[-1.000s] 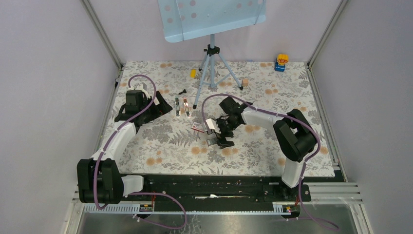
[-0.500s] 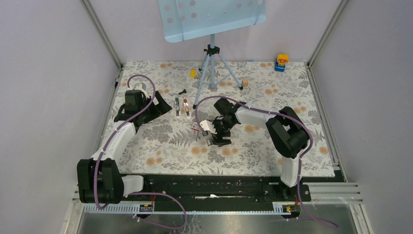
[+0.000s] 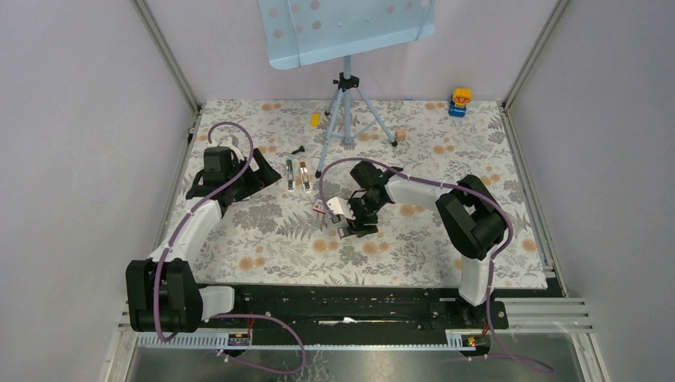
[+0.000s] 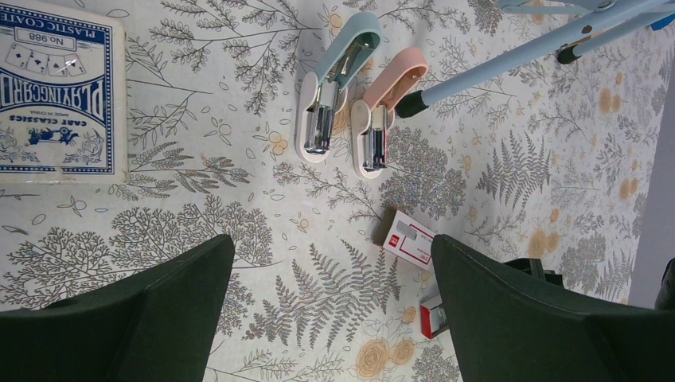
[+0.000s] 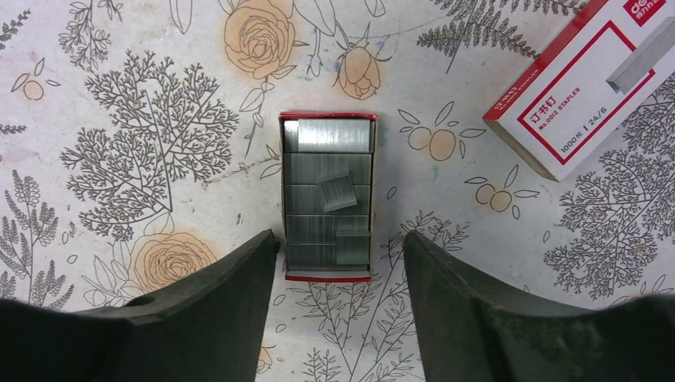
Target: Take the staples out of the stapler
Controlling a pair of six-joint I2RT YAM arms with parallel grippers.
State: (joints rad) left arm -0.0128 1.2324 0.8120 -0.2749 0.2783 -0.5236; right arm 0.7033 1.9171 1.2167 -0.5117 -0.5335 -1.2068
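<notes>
Two staplers lie open side by side on the floral mat: a light-blue one (image 4: 334, 87) (image 3: 290, 173) and a pink one (image 4: 386, 111) (image 3: 303, 175). My left gripper (image 4: 332, 243) (image 3: 267, 177) is open and empty, just left of them. My right gripper (image 5: 338, 239) (image 3: 350, 225) is open and hovers over a red tray of staple strips (image 5: 327, 197), its fingers on either side of the tray's near end. A few loose staple pieces lie on the strips. The white and red staple box sleeve (image 5: 593, 83) (image 4: 410, 239) (image 3: 322, 208) lies beside the tray.
A tripod (image 3: 347, 111) with a light-blue board stands at the back; one leg (image 4: 517, 56) ends by the pink stapler. A playing-card box (image 4: 56, 91) lies left of the staplers. A yellow and blue toy (image 3: 460, 101) sits at the back right.
My right gripper has barely moved, over the staple tray. The left arm and the staplers have not moved.
</notes>
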